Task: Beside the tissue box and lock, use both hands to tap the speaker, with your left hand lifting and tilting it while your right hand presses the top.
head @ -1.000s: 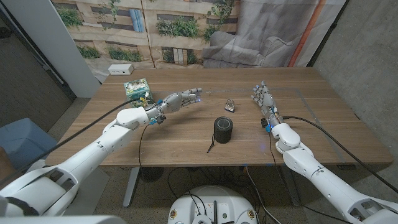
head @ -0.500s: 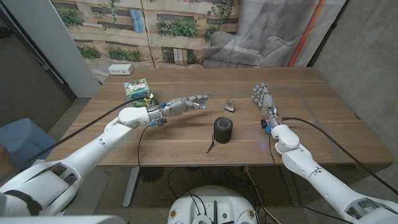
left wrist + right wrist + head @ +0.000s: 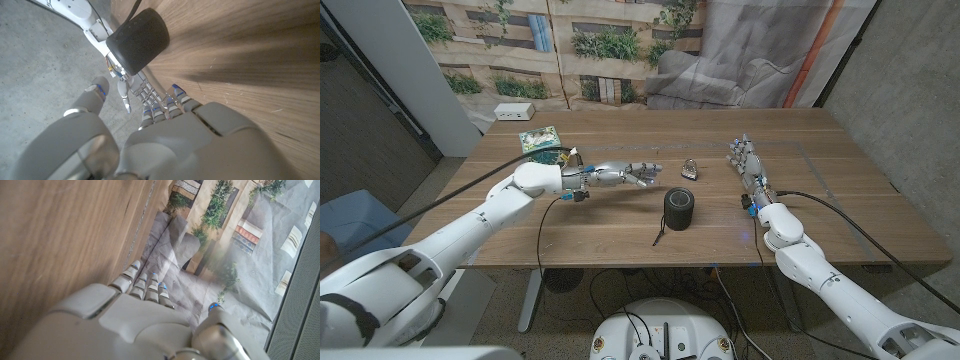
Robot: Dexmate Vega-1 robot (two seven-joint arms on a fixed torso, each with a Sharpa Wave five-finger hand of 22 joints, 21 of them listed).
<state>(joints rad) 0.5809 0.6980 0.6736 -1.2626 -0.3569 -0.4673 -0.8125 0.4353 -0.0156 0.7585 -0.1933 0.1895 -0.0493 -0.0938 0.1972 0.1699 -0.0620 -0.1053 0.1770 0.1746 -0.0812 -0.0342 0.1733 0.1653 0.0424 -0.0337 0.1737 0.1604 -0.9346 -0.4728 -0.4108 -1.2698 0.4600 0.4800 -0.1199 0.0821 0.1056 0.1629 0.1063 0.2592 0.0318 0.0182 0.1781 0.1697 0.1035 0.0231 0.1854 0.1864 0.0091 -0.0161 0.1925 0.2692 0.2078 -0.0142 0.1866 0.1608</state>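
While left hand (image 3: pixel 625 175) hovers empty, fingers extended, just short of the speaker (image 3: pixel 678 209) mid-counter (image 3: pixel 840 200), right hand (image 3: pixel 744 160) waits unclenched, well apart. Lock (image 3: pixel 689 169) sits behind speaker; tissue box (image 3: pixel 538 139) partly hidden by left arm.

Even, soft light; faint shadows on the table (image 3: pixel 620 215). Wrist views blur at close range, edges slightly warped.

Between your left hand (image 3: pixel 632 175) and the speaker (image 3: pixel 678 209) you have bare counter (image 3: pixel 600 225). The lock (image 3: pixel 690 169) sits just behind the speaker, near that path. Your right hand (image 3: pixel 744 160) has open wood across to the speaker. The tissue box (image 3: pixel 539 139) lies well apart.
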